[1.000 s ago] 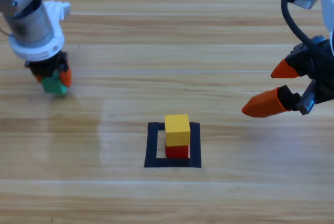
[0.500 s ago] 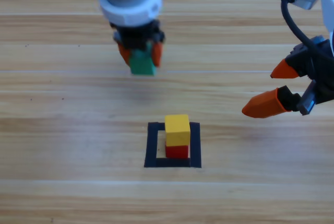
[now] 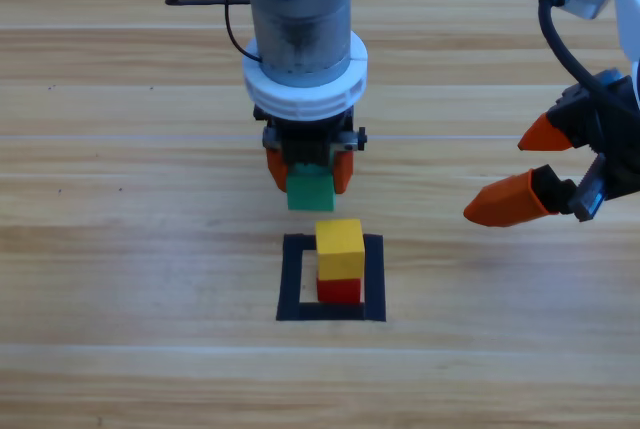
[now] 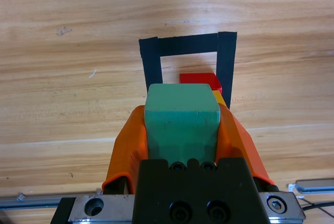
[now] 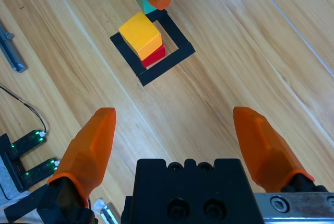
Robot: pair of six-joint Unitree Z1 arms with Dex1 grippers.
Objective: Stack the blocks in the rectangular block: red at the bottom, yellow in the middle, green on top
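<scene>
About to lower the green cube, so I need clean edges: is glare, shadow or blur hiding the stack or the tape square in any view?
High view: a pale sheen lies left of the tape square, off the yellow cube; edges read clean. Left wrist view: the green cube in the left gripper hides most of the stack. Right wrist view: stack and square sharp, the right gripper open and clear of them.

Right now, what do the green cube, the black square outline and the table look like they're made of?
Green cube: matte, slightly grainy faces with softened edges, probably painted wood or foam; I can't tell which. Black square outline: flat tape, strips overlapping at the corners, dull finish. Table: wood or wood-look laminate, plank seams and grain showing, with a soft sheen.
</scene>
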